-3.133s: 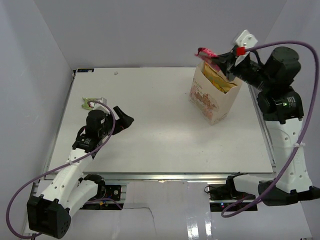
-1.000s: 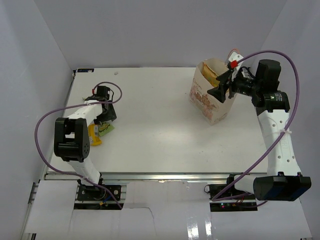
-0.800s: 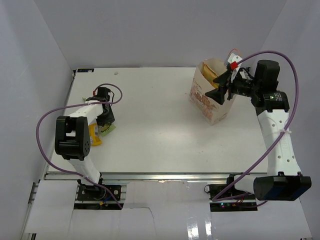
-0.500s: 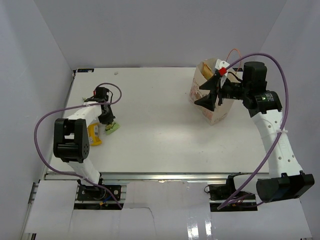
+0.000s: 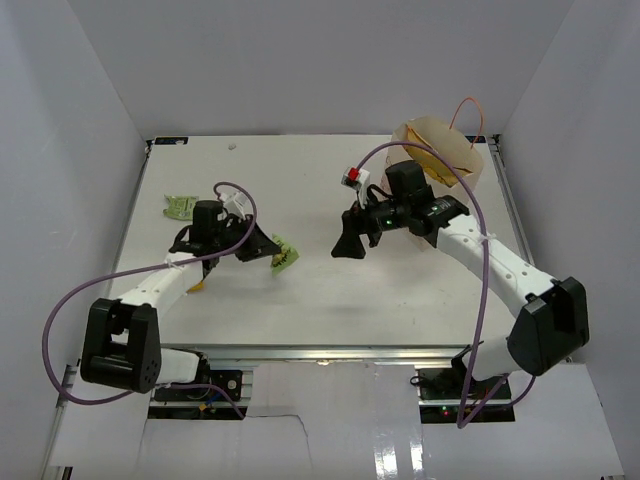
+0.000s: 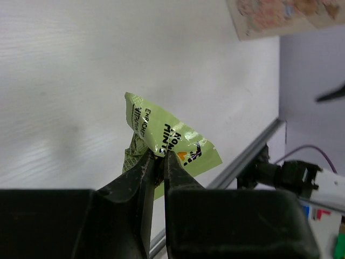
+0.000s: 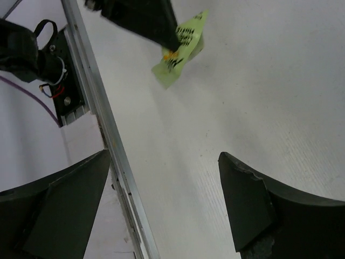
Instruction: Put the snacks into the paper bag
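Note:
My left gripper (image 5: 268, 250) is shut on a bright green snack packet (image 5: 284, 258), held just above the table left of centre. In the left wrist view the jaws (image 6: 159, 160) pinch the green packet (image 6: 173, 141) at its edge. A second green packet (image 5: 180, 206) lies flat at the far left. A sliver of a yellow packet (image 5: 193, 288) peeks out beside my left forearm. The cream paper bag (image 5: 452, 160) with its orange handle (image 5: 470, 108) stands at the back right. My right gripper (image 5: 346, 243) hangs open over the table's centre, nothing between its fingers (image 7: 250, 208); it faces the green packet (image 7: 181, 49).
The metal front rail (image 7: 102, 129) of the table runs well in front of my right gripper. Purple cables loop off both arms (image 5: 480, 290). White walls close in the table at the left, back and right.
The left gripper has shut on the green packet and carried it right, toward the centre. The right arm has swung from the paper bag down to the table's middle, opening wider.

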Available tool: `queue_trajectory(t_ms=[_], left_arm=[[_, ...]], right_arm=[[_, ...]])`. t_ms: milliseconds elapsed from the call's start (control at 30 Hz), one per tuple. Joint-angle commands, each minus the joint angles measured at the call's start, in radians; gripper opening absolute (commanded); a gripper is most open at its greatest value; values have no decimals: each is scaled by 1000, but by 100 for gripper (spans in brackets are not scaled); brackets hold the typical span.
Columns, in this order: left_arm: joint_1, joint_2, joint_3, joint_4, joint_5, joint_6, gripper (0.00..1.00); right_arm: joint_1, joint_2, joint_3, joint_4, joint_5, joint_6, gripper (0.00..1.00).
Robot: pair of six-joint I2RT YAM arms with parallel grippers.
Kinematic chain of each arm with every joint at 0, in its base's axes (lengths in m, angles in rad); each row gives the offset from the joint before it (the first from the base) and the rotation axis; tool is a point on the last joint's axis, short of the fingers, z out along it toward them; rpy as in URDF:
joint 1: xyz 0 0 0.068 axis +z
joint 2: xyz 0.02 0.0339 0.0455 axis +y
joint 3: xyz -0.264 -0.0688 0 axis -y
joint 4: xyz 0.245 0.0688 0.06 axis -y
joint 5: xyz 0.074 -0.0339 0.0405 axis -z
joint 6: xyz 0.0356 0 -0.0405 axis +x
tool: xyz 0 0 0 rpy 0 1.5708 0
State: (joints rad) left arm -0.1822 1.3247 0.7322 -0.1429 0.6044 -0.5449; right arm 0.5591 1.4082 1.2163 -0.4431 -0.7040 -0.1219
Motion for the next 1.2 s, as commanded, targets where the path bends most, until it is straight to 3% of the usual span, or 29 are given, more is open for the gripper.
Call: queue_trajectory(t_ms=[0, 33, 167, 567, 667, 733, 767, 833, 967, 1000, 1133, 1167], left_arm=[[-78, -42, -43, 196, 150, -79, 0], [-106, -44, -62, 230, 147, -92, 0], [-143, -53, -73, 278, 124, -138, 0], [-188, -32, 6, 281, 113, -165, 1], [-192, -35, 16, 281, 112, -168, 1], [-192, -39, 18, 281, 107, -173, 2], [-192, -45, 16, 281, 106, -173, 3], [-192, -48, 16, 282, 100, -179, 11], [-192, -51, 22, 282, 84, -181, 42], [-192, -62, 27, 272, 51, -178, 55], [-189, -105, 82, 194, -70, -118, 74], [-189, -116, 116, 152, -99, -103, 75]], right_arm=[[22, 43, 19, 145, 66, 273, 88], [36, 52, 17, 179, 55, 338, 93], [74, 101, 5, 201, 66, 375, 92], [170, 216, 22, 178, 167, 357, 73], [171, 238, 48, 165, 195, 350, 56], [171, 238, 67, 153, 215, 343, 40], [171, 238, 75, 150, 221, 337, 26], [173, 236, 94, 139, 231, 320, 10], [171, 219, 106, 124, 230, 277, 8], [171, 215, 107, 119, 225, 260, 8], [170, 157, 106, 83, 232, 131, 8], [170, 141, 103, 66, 238, 55, 8]])
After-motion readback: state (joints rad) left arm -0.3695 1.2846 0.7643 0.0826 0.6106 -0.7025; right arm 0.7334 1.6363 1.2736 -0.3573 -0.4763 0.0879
